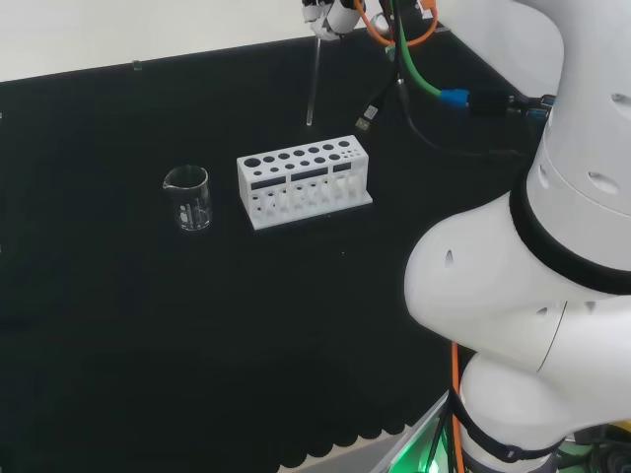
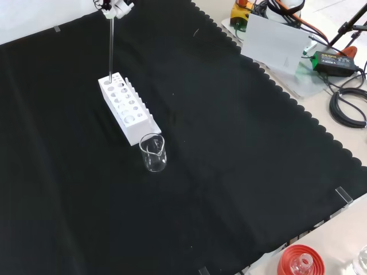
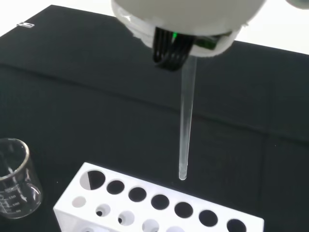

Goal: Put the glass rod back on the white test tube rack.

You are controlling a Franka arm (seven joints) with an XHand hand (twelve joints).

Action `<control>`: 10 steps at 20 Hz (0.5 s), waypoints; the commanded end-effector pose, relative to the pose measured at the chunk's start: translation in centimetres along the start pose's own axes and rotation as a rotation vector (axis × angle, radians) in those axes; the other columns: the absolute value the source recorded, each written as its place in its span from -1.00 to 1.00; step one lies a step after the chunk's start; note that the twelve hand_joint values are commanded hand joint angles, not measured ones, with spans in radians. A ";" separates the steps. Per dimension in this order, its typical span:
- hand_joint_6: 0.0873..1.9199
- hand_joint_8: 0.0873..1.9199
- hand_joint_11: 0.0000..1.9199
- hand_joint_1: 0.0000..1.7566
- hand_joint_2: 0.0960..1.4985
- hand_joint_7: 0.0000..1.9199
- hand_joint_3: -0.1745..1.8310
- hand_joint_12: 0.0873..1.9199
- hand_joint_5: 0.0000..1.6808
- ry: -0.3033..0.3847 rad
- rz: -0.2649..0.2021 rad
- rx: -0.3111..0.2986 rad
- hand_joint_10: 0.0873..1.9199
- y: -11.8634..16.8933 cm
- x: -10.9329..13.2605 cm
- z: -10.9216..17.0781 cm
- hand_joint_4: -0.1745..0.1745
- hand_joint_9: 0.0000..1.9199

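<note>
A clear glass rod (image 1: 314, 84) hangs upright from the hand (image 1: 330, 14) at the top edge of the head view, fingers curled on its upper end. The rod's lower tip floats a little above and behind the white test tube rack (image 1: 304, 180), toward the rack's right end. From the front, the hand (image 2: 114, 7) holds the rod (image 2: 110, 48) with its tip just over the far end of the rack (image 2: 127, 106). Through the wrist camera, the rod (image 3: 186, 123) ends slightly above the rack's (image 3: 159, 205) row of round holes.
An empty glass beaker (image 1: 187, 197) stands left of the rack in the head view, and nearer than the rack in the front view (image 2: 153, 152). Cables (image 1: 414, 79) trail behind the rack. A red ribbed stand (image 2: 299, 262) sits at the cloth's near edge.
</note>
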State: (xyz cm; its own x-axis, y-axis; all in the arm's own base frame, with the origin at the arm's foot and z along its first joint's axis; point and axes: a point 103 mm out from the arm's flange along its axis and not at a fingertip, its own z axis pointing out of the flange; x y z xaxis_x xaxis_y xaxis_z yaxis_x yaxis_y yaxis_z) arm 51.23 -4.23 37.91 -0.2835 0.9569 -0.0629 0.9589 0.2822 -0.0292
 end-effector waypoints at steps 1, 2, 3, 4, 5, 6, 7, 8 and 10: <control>-0.51 -0.32 0.68 0.52 -0.27 0.46 -0.10 -0.37 0.46 -0.001 0.009 0.012 -0.46 -0.3 -0.7 0.7 -1.00 0.75; -0.51 -0.32 0.68 0.52 -0.27 0.46 -0.10 -0.37 0.46 0.001 0.011 0.014 -0.46 -0.3 -0.9 0.8 -1.00 0.75; -0.51 -0.32 0.68 0.52 -0.27 0.46 -0.10 -0.37 0.46 -0.001 0.012 0.016 -0.46 -0.3 -1.0 0.9 -1.00 0.75; -0.51 -0.32 0.68 0.52 -0.27 0.46 -0.10 -0.37 0.46 -0.001 0.013 0.017 -0.46 -0.3 -1.1 1.0 -1.00 0.75; -0.51 -0.32 0.68 0.52 -0.27 0.46 -0.10 -0.37 0.46 -0.002 0.013 0.019 -0.46 -0.2 -1.2 1.1 -1.00 0.75; -0.51 -0.32 0.68 0.52 -0.27 0.46 -0.10 -0.37 0.46 0.000 0.013 0.020 -0.46 -0.2 -1.2 1.3 -1.00 0.75; -0.51 -0.32 0.68 0.52 -0.27 0.46 -0.10 -0.37 0.46 0.001 0.012 0.022 -0.46 -0.1 -1.2 1.4 -1.00 0.75; -0.51 -0.32 0.68 0.52 -0.27 0.46 -0.10 -0.37 0.46 0.003 0.011 0.023 -0.46 0.0 -1.2 1.5 -1.00 0.75; -0.51 -0.32 0.68 0.52 -0.27 0.46 -0.10 -0.37 0.46 0.009 0.014 0.025 -0.46 0.1 -1.3 1.9 -1.00 0.75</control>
State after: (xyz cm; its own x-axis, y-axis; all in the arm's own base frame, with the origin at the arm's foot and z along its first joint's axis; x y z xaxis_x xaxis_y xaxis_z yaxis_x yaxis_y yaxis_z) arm 51.41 -5.40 36.56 -0.2737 0.9600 -0.0588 0.9613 0.2709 -0.0509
